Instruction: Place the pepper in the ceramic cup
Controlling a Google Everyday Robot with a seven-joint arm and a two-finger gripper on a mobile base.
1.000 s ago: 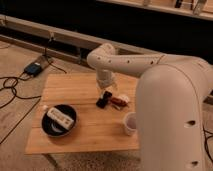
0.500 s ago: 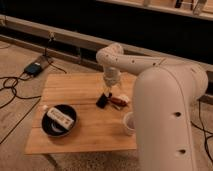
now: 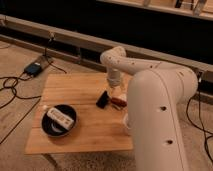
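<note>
Our end effector hangs at the tip of the downturned wrist, directly over the right-hand part of the worktop, with its jaws spread wide and nothing between them. We read that spread as readiness: the opening is far wider than the thing it has to take, which leaves margin for a small misalignment on the way down.

Just under it lies the pepper, a small dark red-brown thing resting flat on the wood, not yet lifted. We judge the step in hand to be the approach for the grasp.

Immediately to the pepper's left sits a black wedge-shaped object, close enough that a wide finger could nudge it on descent. We would want the jaws turned so that they close across the pepper and not toward the black object.

The ceramic cup stands nearer the front edge, on the same side. Only a pale sliver shows, as the robot's own bulky arm covers the rest. The carry from pepper to cup looks short.

Well apart, at the front left, a black bowl holds a white remote-like bar; it plays no part here.
</note>
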